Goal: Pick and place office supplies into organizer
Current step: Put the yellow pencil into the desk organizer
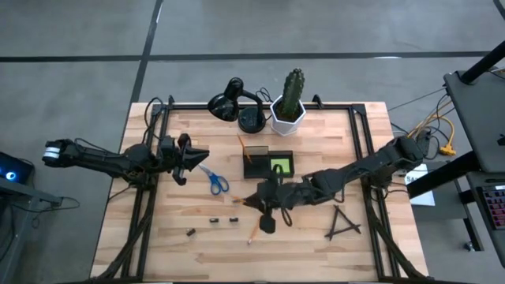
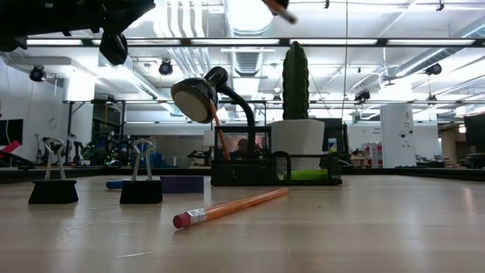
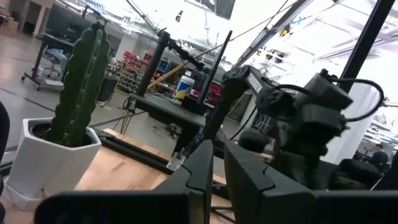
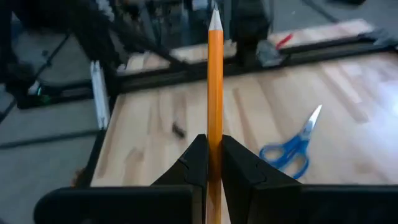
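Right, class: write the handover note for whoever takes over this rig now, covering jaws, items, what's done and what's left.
Right gripper: jaws shut on an orange wooden pencil, above mid-table.
Left gripper: jaws shut, empty, at table's left.
Done: lime-green sticky pad and one orange pencil sit in the dark mesh organizer.
Left: blue-handled scissors, another orange pencil, black binder clips, thin black sticks.

From my right gripper (image 1: 251, 200), bare table lies toward the organizer (image 1: 268, 165) just ahead. The scissors (image 1: 215, 181) sit off to its side, three binder clips (image 1: 213, 220) below. Lamp (image 1: 235, 104) and cactus (image 1: 290, 101) wall off the far edge.
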`<action>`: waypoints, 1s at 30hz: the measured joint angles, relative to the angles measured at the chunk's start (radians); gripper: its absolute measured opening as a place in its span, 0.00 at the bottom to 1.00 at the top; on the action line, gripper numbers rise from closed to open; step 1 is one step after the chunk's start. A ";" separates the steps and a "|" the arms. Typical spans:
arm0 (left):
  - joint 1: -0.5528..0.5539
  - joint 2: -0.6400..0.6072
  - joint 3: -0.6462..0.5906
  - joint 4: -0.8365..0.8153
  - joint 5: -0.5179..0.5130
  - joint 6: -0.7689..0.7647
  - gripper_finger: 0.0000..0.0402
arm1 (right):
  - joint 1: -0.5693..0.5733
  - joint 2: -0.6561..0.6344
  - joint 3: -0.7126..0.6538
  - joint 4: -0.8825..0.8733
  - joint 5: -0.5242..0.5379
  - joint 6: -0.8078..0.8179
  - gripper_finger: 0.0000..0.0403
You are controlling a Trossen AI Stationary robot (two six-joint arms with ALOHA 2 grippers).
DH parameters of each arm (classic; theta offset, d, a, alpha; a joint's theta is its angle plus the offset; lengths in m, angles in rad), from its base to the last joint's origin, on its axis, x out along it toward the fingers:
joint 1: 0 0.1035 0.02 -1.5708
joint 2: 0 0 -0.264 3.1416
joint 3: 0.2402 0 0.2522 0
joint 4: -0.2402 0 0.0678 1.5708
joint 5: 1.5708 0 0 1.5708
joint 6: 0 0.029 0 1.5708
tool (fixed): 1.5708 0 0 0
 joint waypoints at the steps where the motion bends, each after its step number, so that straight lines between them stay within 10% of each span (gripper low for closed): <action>1: 0.000 -0.002 0.000 -0.003 0.000 0.000 0.06 | -0.007 -0.005 -0.010 0.021 0.003 -0.001 0.04; 30: 0.001 0.005 0.000 -0.004 -0.003 0.003 0.06 | -0.367 -0.035 -0.282 0.639 -0.328 -0.066 0.04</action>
